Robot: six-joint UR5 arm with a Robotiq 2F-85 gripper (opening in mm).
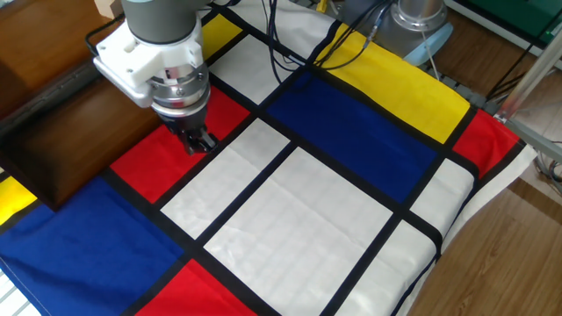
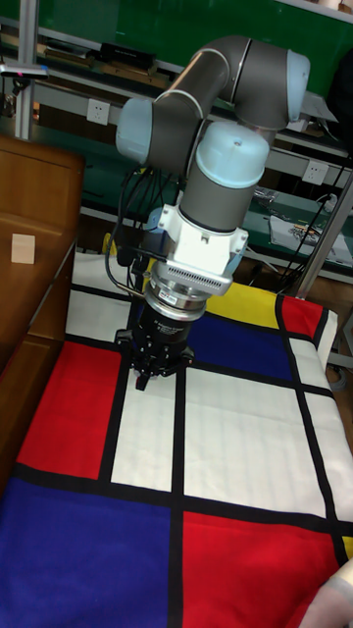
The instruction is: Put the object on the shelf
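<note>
My gripper [image 1: 201,144] hangs well above the cloth, at the edge between a red panel and a white one; in the tall fixed view the gripper [image 2: 143,377] points straight down. Its dark fingers stand close together, and nothing pale shows between them. The dark brown shelf [image 1: 61,132] runs along the left, a short way from the gripper. A small pale beige block [image 2: 22,248] shows against the shelf [image 2: 34,285], and again at the top left [image 1: 105,8]. I cannot tell whether this block is the object.
A cloth of red, blue, yellow and white panels [image 1: 299,202] with black stripes covers the table. Black cables [image 1: 290,53] trail across its far side to the arm's base [image 1: 421,17]. The table's right edge drops to a wooden floor [image 1: 509,254].
</note>
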